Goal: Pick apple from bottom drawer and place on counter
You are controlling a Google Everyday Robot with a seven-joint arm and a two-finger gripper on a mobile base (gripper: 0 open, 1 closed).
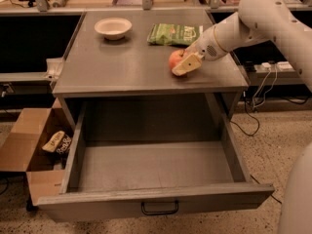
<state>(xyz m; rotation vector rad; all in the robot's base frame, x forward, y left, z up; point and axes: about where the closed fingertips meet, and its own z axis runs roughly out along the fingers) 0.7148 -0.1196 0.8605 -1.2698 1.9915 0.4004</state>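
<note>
The red-orange apple (174, 60) sits low over the right part of the grey counter (122, 62), held between the cream fingers (187, 65) of my gripper (180, 63). The gripper is shut on the apple, and the white arm reaches in from the upper right. I cannot tell whether the apple touches the counter. The bottom drawer (151, 167) is pulled fully open below the counter and its inside is empty. Its dark bar handle (160, 208) shows on the front panel.
A white bowl (113, 28) stands at the counter's back left. A green snack bag (174, 34) lies at the back, just behind the apple. A brown cardboard box (29, 145) with packets sits on the floor left of the drawer. Cables run along the floor at right.
</note>
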